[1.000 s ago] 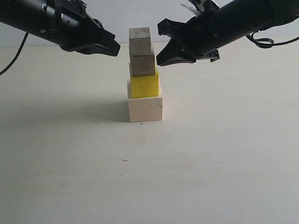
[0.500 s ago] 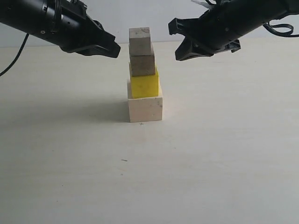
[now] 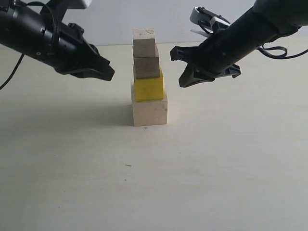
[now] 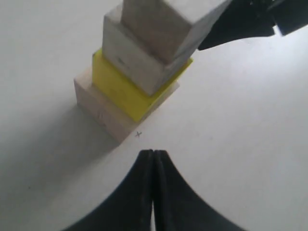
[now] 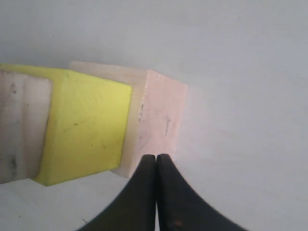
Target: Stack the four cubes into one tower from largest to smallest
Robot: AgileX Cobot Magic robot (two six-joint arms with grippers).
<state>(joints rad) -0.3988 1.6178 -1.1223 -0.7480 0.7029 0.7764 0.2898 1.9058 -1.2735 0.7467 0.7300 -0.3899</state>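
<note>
The tower stands at mid-table in the exterior view: the large pale wooden cube point(image 3: 149, 111) at the bottom, then the yellow cube point(image 3: 149, 87), the brownish cube point(image 3: 147, 67) and the smallest pale cube point(image 3: 144, 42) on top. My left gripper point(image 3: 109, 72) hovers shut and empty to the tower's left, level with the brownish cube. On the other side my right gripper point(image 3: 179, 67) hangs shut and empty, a short gap from the tower. The left wrist view shows the shut left gripper point(image 4: 154, 153) short of the yellow cube point(image 4: 122, 91). The right gripper point(image 5: 156, 156) points at the large cube point(image 5: 159, 110).
The pale table point(image 3: 154, 183) spreads all round the tower. A small pencil cross point(image 4: 138, 134) marks the tabletop by the large cube's corner. A dark fleck point(image 3: 128, 165) lies nearer the front. Black cables trail off both arms at the frame edges.
Both shut grippers have come down beside the tower. The left one has sunk and drawn slightly left; the right one pulled back to the right, then dropped lower. The tower has not moved.
</note>
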